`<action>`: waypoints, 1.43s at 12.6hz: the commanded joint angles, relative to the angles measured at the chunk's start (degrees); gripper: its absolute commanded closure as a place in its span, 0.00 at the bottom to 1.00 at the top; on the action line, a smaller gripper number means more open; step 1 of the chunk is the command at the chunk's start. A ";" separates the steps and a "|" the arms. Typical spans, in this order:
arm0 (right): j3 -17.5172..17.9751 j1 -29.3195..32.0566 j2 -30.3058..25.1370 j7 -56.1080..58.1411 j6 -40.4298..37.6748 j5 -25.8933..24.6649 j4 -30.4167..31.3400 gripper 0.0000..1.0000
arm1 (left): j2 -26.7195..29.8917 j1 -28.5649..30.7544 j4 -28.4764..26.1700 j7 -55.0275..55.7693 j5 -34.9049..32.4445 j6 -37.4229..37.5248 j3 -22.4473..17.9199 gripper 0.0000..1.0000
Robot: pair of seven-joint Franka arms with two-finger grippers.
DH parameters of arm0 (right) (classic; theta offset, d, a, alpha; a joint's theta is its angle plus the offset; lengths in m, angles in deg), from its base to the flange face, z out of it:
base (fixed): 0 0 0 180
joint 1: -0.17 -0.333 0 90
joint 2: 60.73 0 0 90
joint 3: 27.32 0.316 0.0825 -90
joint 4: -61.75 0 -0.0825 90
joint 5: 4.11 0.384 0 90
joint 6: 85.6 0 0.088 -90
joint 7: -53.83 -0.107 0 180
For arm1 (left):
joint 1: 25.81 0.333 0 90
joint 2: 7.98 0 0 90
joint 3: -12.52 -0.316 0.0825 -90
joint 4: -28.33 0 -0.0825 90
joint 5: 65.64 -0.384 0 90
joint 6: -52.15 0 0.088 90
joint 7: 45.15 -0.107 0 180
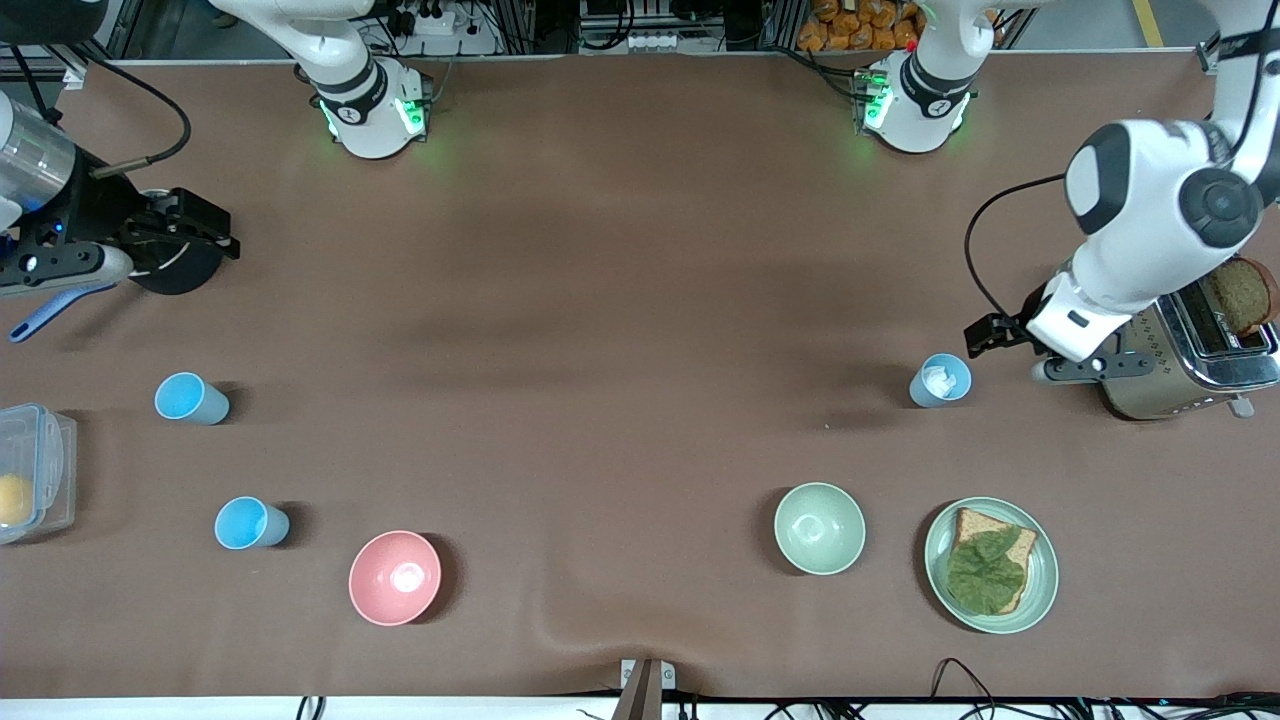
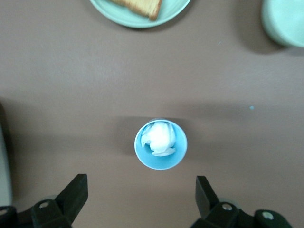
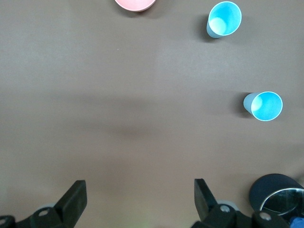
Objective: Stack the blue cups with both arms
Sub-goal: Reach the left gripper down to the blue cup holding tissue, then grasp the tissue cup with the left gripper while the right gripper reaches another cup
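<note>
Pink bowl, 3 blue cups

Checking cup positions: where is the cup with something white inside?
The blue cup stands toward the left arm's end, beside the toaster, with the open left gripper close by.

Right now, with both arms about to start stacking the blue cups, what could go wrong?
1. The light-blue plastic cup below the open left gripper holds something white, so nesting it could crush or spill that.
2. The left arm works close to the metal toaster and could bump it.
3. The two empty light-blue cups look light; the open right gripper might tip one.
</note>
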 commanded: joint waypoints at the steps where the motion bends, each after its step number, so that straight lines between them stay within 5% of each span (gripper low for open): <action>1: -0.36 0.15 0.02 -0.19 -1.60 -0.51 0.43 0.00 | -3.86 1.41 -0.56 -1.60 0.63 -3.71 0.16 0.00; 4: -0.45 2.43 2.30 -0.20 -3.72 -0.68 0.34 0.00 | -8.27 2.65 -0.47 -1.60 0.54 -7.93 0.16 0.00; 5: -0.45 2.52 4.05 0.77 -6.16 -2.34 0.52 0.00 | -9.15 2.65 -0.47 -1.60 0.54 -9.07 0.16 0.10; 9: -0.71 6.30 20.98 7.16 -10.40 -9.11 -3.85 0.00 | -10.91 2.65 -1.00 -1.60 0.54 -10.49 0.25 0.24; 11: -0.80 7.09 26.81 15.68 -10.31 -14.45 -8.95 0.00 | -11.44 2.56 -1.35 -1.60 0.54 -10.49 0.33 0.40; 14: -0.71 8.84 28.41 28.84 -3.05 -18.18 -9.24 0.00 | -12.75 2.30 -1.09 -1.51 0.63 -11.19 0.51 0.94; 18: -0.80 10.78 29.46 32.16 11.28 -18.26 -3.54 0.00 | -14.52 -0.32 0.49 -1.25 0.72 -12.42 0.77 1.00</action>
